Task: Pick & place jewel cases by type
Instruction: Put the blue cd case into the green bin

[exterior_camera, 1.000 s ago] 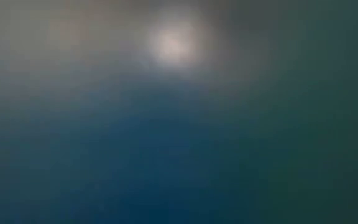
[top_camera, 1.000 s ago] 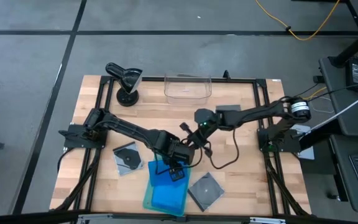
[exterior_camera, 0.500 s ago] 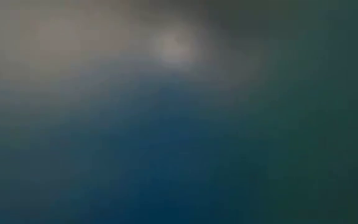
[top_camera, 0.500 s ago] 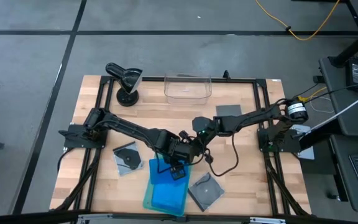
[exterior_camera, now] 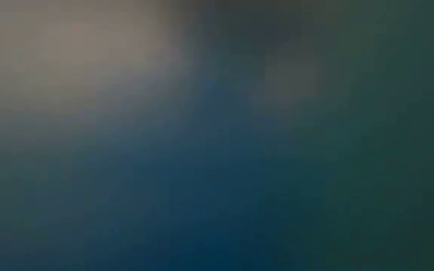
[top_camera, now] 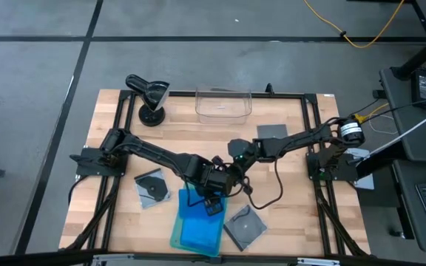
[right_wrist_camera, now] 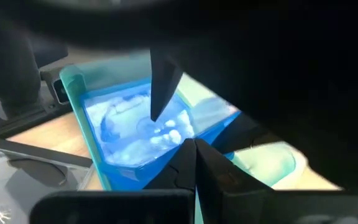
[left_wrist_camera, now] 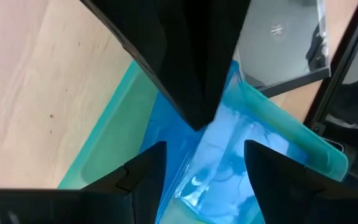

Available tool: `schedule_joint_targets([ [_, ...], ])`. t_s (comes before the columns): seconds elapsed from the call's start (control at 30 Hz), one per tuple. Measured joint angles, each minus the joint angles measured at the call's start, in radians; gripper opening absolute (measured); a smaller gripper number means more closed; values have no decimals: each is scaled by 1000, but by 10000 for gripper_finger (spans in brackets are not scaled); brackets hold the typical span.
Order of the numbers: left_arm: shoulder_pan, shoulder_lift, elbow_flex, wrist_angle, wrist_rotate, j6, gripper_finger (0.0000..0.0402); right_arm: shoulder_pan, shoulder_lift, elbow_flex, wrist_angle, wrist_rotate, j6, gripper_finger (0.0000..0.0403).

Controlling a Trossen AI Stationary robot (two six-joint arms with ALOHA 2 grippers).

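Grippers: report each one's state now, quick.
Left gripper: open, fingers apart over the blue jewel case in the green tray, holding nothing.
Right gripper: beside the left one above the tray; shut.

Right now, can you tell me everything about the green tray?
The green tray is a flat, pale green plastic rectangle with a raised rim, lying slightly askew on the wooden table's near edge. Bright blue cases lie inside it. Both grippers, the left gripper and the right gripper, hang over its far end.
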Motion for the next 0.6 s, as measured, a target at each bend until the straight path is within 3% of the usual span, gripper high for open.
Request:
schedule_joint_targets([
  [0.3, 1, 2, 32, -14, -35, 2, 207, 0, -2, -2, -2, -22, 2, 4],
  [0.6, 5, 4, 32, -26, -31, -14, 207, 0, -2, -95, 106, -12, 65, 4],
])
